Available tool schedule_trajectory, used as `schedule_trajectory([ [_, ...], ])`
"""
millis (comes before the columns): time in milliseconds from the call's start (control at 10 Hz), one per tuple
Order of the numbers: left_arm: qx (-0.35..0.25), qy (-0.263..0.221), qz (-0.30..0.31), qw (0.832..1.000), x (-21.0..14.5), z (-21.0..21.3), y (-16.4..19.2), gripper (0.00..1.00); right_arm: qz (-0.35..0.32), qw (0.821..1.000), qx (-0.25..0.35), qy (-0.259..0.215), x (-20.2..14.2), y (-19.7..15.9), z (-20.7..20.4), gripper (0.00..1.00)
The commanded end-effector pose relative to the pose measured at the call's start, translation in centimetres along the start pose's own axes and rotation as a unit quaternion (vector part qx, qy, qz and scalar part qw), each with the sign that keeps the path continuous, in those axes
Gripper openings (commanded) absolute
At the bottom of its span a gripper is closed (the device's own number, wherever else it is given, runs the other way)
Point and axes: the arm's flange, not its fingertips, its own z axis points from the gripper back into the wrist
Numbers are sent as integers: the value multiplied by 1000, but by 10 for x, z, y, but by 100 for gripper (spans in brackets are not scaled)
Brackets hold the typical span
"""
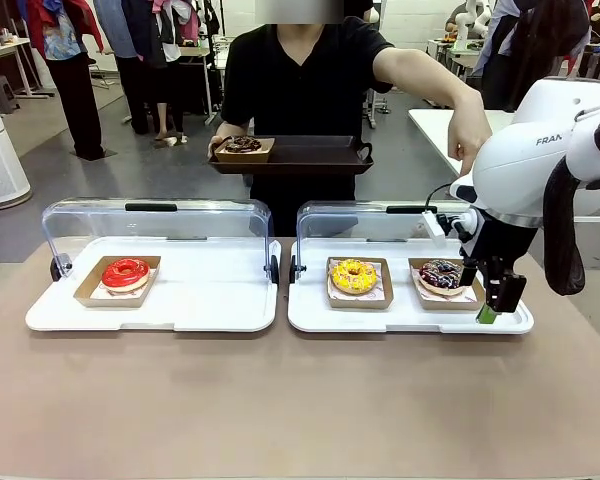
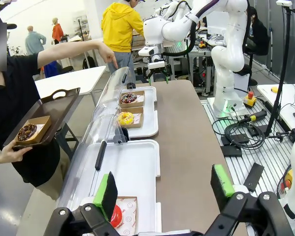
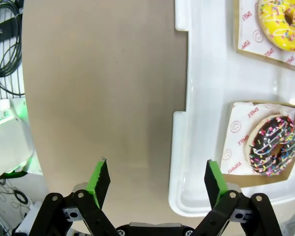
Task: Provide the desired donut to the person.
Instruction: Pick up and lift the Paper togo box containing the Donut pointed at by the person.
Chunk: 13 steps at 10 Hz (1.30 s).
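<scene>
The person [image 1: 305, 75] stands at the far side and holds a dark tray [image 1: 310, 155] that carries a chocolate donut [image 1: 242, 146] in a box. Their other hand [image 1: 470, 150] points down at the chocolate sprinkle donut [image 1: 441, 275] in the right white tray [image 1: 400, 318]. A yellow donut [image 1: 354, 276] sits beside it, and a red donut [image 1: 126, 273] lies in the left white tray [image 1: 210, 305]. My right gripper [image 1: 495, 300] hangs open over that tray's front right corner, just right of the sprinkle donut [image 3: 273, 145]. My left gripper [image 2: 163, 189] is open high up, off to the side of the red donut [image 2: 116, 216].
Both white trays have clear lids [image 1: 160, 220] raised at the back. Bare brown table [image 1: 300, 400] lies in front of the trays. Cables and a robot base [image 2: 228, 103] stand off the table's side. Bystanders stand far behind.
</scene>
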Motion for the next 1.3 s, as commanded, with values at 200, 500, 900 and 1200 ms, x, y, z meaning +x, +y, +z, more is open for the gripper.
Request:
schedule_trajectory([
  [200,-1,-5,-2,1000,2,2,-1,100,-8,1000,-4,-24,15,-17,-31,100],
  [500,-1,-5,-2,1000,2,2,-1,100,15,999,-14,-43,21,-30,-44,100],
  [900,-1,-5,-2,1000,2,2,-1,100,21,998,-21,-53,21,-44,-55,100],
  [1200,-1,-5,-2,1000,2,2,-1,100,26,997,-34,-59,18,-54,-60,100],
])
